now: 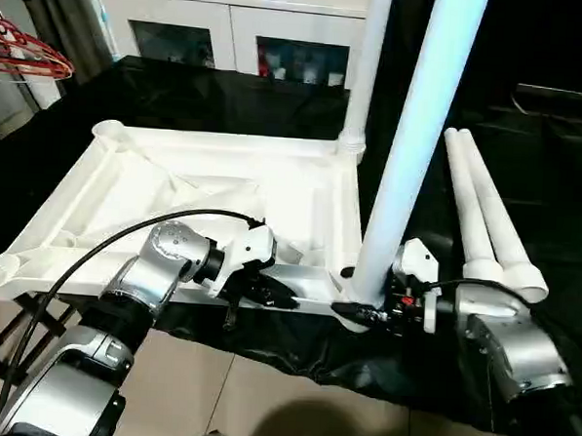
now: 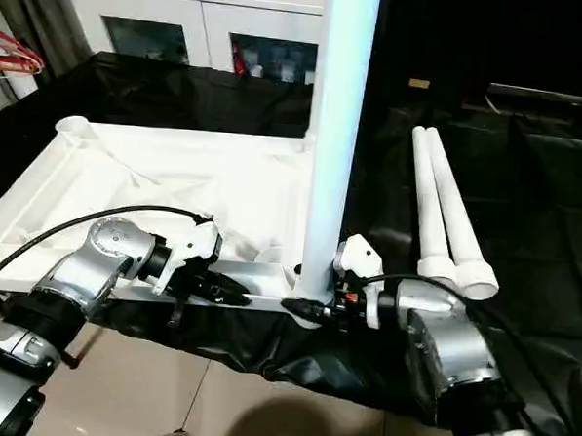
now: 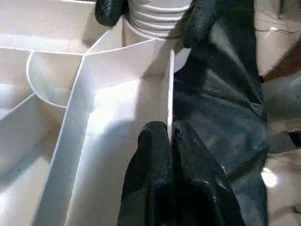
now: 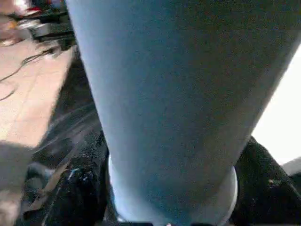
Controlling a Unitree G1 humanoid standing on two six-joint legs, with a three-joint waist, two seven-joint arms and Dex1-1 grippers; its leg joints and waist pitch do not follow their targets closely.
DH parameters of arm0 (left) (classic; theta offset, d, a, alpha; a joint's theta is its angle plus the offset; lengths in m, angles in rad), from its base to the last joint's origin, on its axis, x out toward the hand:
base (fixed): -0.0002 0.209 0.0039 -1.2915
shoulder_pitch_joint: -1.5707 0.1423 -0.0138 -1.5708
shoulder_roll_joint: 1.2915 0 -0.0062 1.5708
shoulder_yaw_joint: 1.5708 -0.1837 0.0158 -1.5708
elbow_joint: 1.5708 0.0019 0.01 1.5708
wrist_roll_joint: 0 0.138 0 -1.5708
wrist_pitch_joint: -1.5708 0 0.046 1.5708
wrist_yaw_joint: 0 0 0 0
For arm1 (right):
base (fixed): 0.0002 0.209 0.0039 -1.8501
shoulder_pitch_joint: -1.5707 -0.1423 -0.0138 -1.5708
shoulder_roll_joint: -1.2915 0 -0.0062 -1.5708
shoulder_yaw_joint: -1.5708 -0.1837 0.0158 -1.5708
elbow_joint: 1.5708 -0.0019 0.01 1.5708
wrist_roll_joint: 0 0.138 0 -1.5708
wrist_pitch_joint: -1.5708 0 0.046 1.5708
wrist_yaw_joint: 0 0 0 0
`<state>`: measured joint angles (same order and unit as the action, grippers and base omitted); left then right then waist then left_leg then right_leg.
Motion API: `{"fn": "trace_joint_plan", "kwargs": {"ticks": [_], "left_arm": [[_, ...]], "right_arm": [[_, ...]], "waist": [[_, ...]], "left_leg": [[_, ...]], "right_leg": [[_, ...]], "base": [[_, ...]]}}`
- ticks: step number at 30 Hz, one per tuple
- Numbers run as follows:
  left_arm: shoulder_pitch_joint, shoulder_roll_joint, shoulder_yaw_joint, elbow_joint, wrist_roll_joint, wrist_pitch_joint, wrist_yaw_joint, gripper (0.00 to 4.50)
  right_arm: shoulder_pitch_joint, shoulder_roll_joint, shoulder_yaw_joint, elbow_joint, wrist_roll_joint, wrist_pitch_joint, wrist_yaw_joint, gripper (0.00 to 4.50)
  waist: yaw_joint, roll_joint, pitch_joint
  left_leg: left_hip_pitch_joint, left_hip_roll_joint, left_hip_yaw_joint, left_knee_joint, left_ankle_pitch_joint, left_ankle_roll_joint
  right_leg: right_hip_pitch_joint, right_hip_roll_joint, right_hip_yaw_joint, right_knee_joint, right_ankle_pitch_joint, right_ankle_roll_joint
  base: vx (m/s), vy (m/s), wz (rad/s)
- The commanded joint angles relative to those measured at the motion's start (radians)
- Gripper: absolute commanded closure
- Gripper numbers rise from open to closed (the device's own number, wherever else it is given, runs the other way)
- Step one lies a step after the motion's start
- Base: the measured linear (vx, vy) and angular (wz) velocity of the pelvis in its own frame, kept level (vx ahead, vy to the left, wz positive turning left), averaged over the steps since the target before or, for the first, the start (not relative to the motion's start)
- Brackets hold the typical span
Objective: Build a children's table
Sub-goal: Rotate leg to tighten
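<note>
The table top (image 1: 224, 200) lies underside up on a cloth (image 1: 528, 172). Two legs (image 1: 411, 156) stand at its right corners; two legs (image 1: 486, 214) lie side by side to its right. A cabinet (image 1: 233, 24) stands behind.

A black cloth (image 1: 229, 102) covers the work surface, hanging in folds over its near edge above the tiled floor (image 1: 214, 390); the white table top (image 1: 204, 199) lies on it upside down, ribbed underside up, filling the left and middle; two loose white legs (image 1: 486, 214) lie side by side, touching, near the right edge, thick ends toward the near edge; two more legs stand upright in the top's right corner sockets, one (image 1: 412, 146) near, one (image 1: 365, 71) far.
</note>
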<state>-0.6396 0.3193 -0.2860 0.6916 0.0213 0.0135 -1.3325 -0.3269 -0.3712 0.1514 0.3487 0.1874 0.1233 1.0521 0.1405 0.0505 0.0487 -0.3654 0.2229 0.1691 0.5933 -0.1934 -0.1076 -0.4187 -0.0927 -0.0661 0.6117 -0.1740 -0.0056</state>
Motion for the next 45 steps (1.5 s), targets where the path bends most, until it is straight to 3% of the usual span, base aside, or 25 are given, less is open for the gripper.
{"fn": "trace_joint_plan", "kwargs": {"ticks": [1,4,5,6,11,13,14,16,19,20,25,27,32,37,41,42,45], "left_arm": [[-0.030,-0.057,0.021,-0.025,-0.014,0.021,0.093,4.50],[-0.053,-0.098,0.025,0.010,0.027,0.049,0.228,4.50],[-0.056,-0.105,0.026,0.016,0.032,0.049,0.246,4.50],[-0.062,-0.115,0.026,0.026,0.042,0.050,0.277,4.50],[-0.105,-0.191,0.037,0.083,0.092,0.101,0.506,4.50],[-0.108,-0.201,0.039,0.085,0.095,0.105,0.528,4.50],[-0.113,-0.225,0.033,0.091,0.101,0.106,0.547,4.50],[-0.112,-0.235,0.029,0.089,0.098,0.104,0.536,4.50],[-0.108,-0.233,0.027,0.083,0.094,0.099,0.519,4.50],[-0.103,-0.223,0.028,0.080,0.091,0.090,0.505,4.50],[-0.081,-0.171,0.020,0.063,0.078,0.051,0.414,4.50],[-0.073,-0.143,0.015,0.050,0.072,0.041,0.358,4.50],[-0.059,-0.068,0.003,0.038,0.060,-0.001,0.214,4.50],[-0.051,-0.023,0.000,0.033,0.031,-0.036,0.096,4.50],[-0.054,0.000,-0.002,0.038,0.017,-0.041,0.036,4.50],[-0.056,0.009,-0.003,0.042,0.013,-0.043,0.010,4.50],[-0.057,0.019,-0.006,0.042,0.006,-0.044,-0.024,4.50]], "right_arm": [[-0.016,0.074,0.028,0.039,-0.025,-0.002,-0.112,1.76],[-0.060,0.172,-0.004,0.155,-0.083,-0.033,-0.347,1.77],[-0.068,0.188,-0.008,0.172,-0.087,-0.034,-0.376,1.77],[-0.083,0.213,-0.013,0.196,-0.093,-0.039,-0.416,1.77],[-0.176,0.348,-0.035,0.347,-0.156,-0.038,-0.708,1.78],[-0.186,0.361,-0.036,0.371,-0.171,-0.041,-0.741,1.78],[-0.203,0.385,-0.037,0.414,-0.183,-0.063,-0.761,1.78],[-0.205,0.395,-0.042,0.419,-0.170,-0.073,-0.739,1.22],[-0.201,0.395,-0.054,0.406,-0.150,-0.076,-0.714,0.98],[-0.202,0.387,-0.064,0.401,-0.143,-0.089,-0.695,0.86],[-0.186,0.325,-0.042,0.368,-0.145,-0.107,-0.588,0.72],[-0.175,0.285,-0.018,0.349,-0.147,-0.129,-0.510,0.72],[-0.127,0.177,0.009,0.259,-0.124,-0.169,-0.288,0.72],[-0.106,0.099,0.018,0.199,-0.092,-0.175,-0.126,0.72],[-0.090,0.046,0.039,0.151,-0.072,-0.176,-0.022,0.72],[-0.082,0.023,0.048,0.124,-0.059,-0.162,0.033,0.72],[-0.071,-0.003,0.064,0.089,-0.046,-0.145,0.095,0.72]], "waist": [[-0.004,-0.012,-0.067],[-0.021,-0.001,-0.064],[-0.027,-0.006,-0.062],[-0.026,0.001,-0.063],[-0.037,0.000,-0.061],[-0.037,0.002,-0.060],[-0.037,-0.003,-0.059],[-0.038,-0.002,-0.059],[-0.037,-0.002,-0.062],[-0.038,-0.007,-0.062],[-0.037,-0.006,-0.064],[-0.039,0.000,-0.066],[-0.037,0.000,-0.068],[-0.031,0.002,-0.067],[-0.024,-0.002,-0.066],[-0.023,-0.008,-0.067],[-0.019,-0.006,-0.068]], "left_leg": [[-0.002,-0.003,0.009,-0.071,-0.171,0.042],[0.006,-0.007,0.005,-0.076,-0.207,0.006],[0.004,-0.009,0.006,-0.077,-0.218,0.008],[0.003,-0.008,0.004,-0.077,-0.217,0.007],[0.011,-0.011,0.003,-0.083,-0.246,-0.006],[0.011,-0.011,0.003,-0.083,-0.255,-0.003],[0.009,-0.011,0.003,-0.084,-0.265,0.003],[0.012,-0.010,0.003,-0.085,-0.275,0.011],[0.007,-0.009,0.001,-0.086,-0.255,0.019],[0.007,-0.009,0.003,-0.085,-0.250,0.024],[0.004,-0.010,0.003,-0.083,-0.230,0.041],[0.001,-0.008,0.002,-0.081,-0.206,0.047],[0.003,-0.006,0.007,-0.074,-0.183,0.076],[0.004,-0.001,0.008,-0.073,-0.193,0.081],[0.005,0.000,0.009,-0.074,-0.192,0.074],[0.004,-0.001,0.010,-0.073,-0.187,0.075],[0.004,0.000,0.010,-0.071,-0.167,0.088]], "right_leg": [[0.064,-0.043,0.031,-0.070,-0.211,-0.214],[0.061,-0.043,0.029,-0.082,-0.307,-0.180],[0.061,-0.041,0.030,-0.086,-0.322,-0.172],[0.061,-0.043,0.030,-0.085,-0.319,-0.171],[0.058,-0.040,0.029,-0.091,-0.353,-0.161],[0.056,-0.040,0.030,-0.093,-0.348,-0.162],[0.058,-0.040,0.029,-0.092,-0.357,-0.160],[0.058,-0.041,0.030,-0.095,-0.364,-0.157],[0.062,-0.041,0.032,-0.089,-0.309,-0.167],[0.063,-0.040,0.032,-0.088,-0.289,-0.172],[0.066,-0.041,0.032,-0.085,-0.263,-0.184],[0.068,-0.041,0.033,-0.077,-0.203,-0.201],[0.073,-0.037,0.031,-0.068,-0.097,-0.245],[0.071,-0.039,0.031,-0.066,-0.105,-0.265],[0.072,-0.039,0.032,-0.065,-0.123,-0.260],[0.073,-0.038,0.032,-0.066,-0.123,-0.257],[0.073,-0.038,0.032,-0.064,-0.106,-0.259]], "base": [[0.000,0.000,0.00],[0.000,0.000,0.00],[0.000,0.000,0.00],[0.000,0.000,0.00],[0.000,0.000,0.00],[0.000,0.000,0.00],[0.000,0.000,0.00],[0.000,0.000,0.00],[0.000,0.000,0.00],[0.000,0.000,0.00],[0.000,0.000,0.00],[0.000,0.000,0.00],[0.000,0.000,0.00],[0.000,0.000,0.00],[0.000,0.000,0.00],[0.000,0.000,0.00],[0.000,0.000,0.00]]}}
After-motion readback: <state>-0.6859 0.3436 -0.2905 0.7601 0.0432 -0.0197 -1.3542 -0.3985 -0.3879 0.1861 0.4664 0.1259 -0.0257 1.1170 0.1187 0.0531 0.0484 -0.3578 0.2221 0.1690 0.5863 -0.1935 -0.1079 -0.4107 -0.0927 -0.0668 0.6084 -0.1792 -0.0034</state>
